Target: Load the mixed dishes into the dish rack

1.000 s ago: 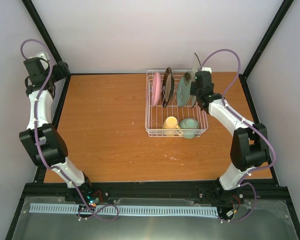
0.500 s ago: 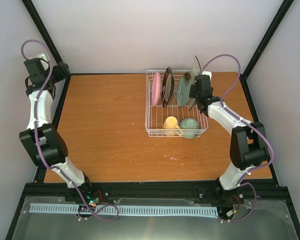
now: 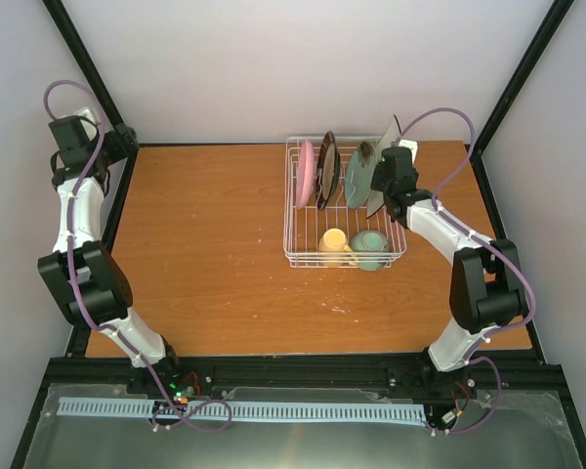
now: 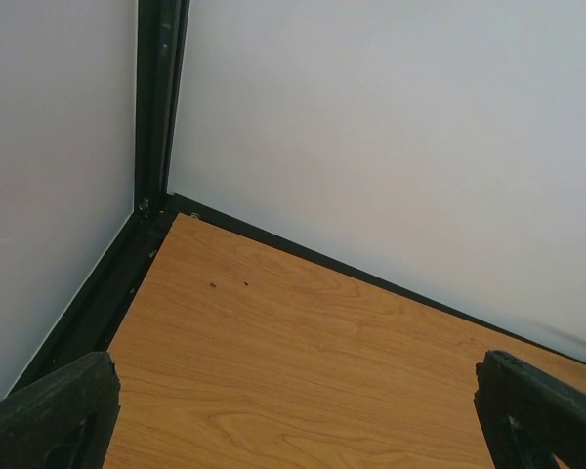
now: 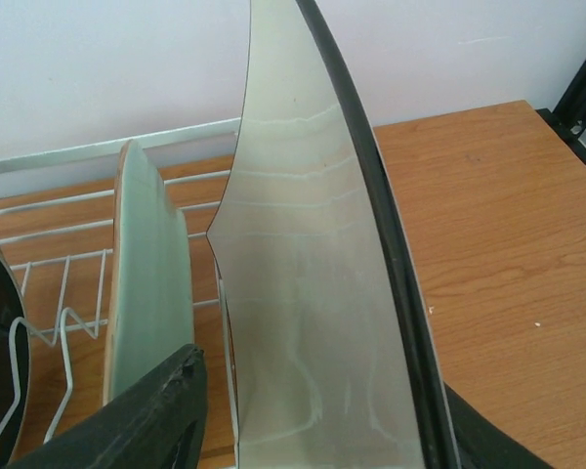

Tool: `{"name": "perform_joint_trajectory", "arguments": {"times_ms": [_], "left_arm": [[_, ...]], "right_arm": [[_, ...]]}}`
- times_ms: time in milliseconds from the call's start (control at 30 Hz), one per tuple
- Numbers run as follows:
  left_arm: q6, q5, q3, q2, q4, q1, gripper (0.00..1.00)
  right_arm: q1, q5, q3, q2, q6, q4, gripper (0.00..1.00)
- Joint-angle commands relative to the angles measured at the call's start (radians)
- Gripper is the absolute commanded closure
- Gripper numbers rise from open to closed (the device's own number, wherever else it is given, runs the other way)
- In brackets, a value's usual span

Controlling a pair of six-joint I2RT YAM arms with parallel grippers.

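Observation:
The white wire dish rack (image 3: 291, 256) stands at the back middle of the table. In its prongs stand the pink plate (image 3: 305, 174), the black-rimmed plate (image 3: 326, 168) and the mint-green plate (image 3: 357, 178). The yellow mug (image 3: 333, 241) and pale-green bowl (image 3: 369, 246) sit in its front part. The square off-white plate (image 5: 303, 254) stands on edge at the rack's right end, beside the mint-green plate (image 5: 151, 283). My right gripper (image 5: 313, 430) straddles it, open, with its left finger clear of the plate. My left gripper (image 4: 298, 405) is open and empty at the table's back left corner.
Black frame posts (image 3: 78, 59) rise at the table's back corners, with white walls close behind. The rack's back wires (image 5: 59, 200) run just behind the plates. Bare wooden table (image 3: 205, 234) lies left of and in front of the rack.
My right gripper has gone from shut on the square plate to open. The plate has dropped a little and now leans to the right in the rack. The left arm is unchanged.

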Motion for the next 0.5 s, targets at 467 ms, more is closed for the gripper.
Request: {"name": "perform_joint_trajectory", "arguments": {"times_ms": [467], "left_arm": [[-0.073,0.122,-0.072,-0.12,0.091,0.002,0.0]], "right_arm": [[0.004,0.035,0.022,-0.264,-0.058,-0.01,0.38]]}}
